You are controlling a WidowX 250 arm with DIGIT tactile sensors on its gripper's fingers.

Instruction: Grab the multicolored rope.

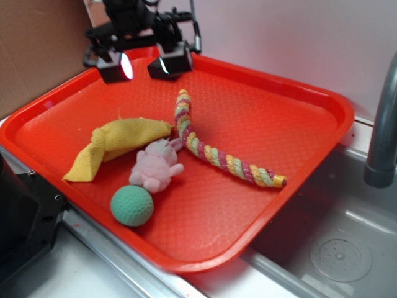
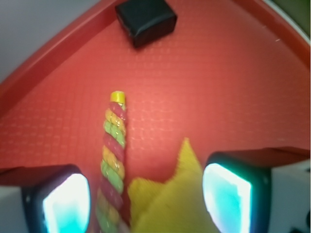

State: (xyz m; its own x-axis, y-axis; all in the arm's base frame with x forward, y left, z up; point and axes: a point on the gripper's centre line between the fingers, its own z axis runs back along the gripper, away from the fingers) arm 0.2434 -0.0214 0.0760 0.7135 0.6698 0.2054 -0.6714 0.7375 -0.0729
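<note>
The multicolored rope (image 1: 214, 155), a twisted pastel cord, lies in a bend across the middle of the red tray (image 1: 310, 112). My gripper (image 1: 142, 66) hovers open over the tray's far left corner, above and behind the rope's far end, touching nothing. In the wrist view the rope (image 2: 114, 145) runs lengthwise just inside the left finger (image 2: 63, 201). The gripper (image 2: 146, 199) holds nothing, and its right finger (image 2: 233, 191) stands well apart.
A folded yellow cloth (image 1: 115, 146) lies left of the rope, its tip (image 2: 175, 194) between my fingers in the wrist view. A pink plush toy (image 1: 155, 166) and a green ball (image 1: 131, 205) sit in front. A black block (image 2: 146, 19) sits by the tray rim. A sink and faucet (image 1: 384, 124) are on the right.
</note>
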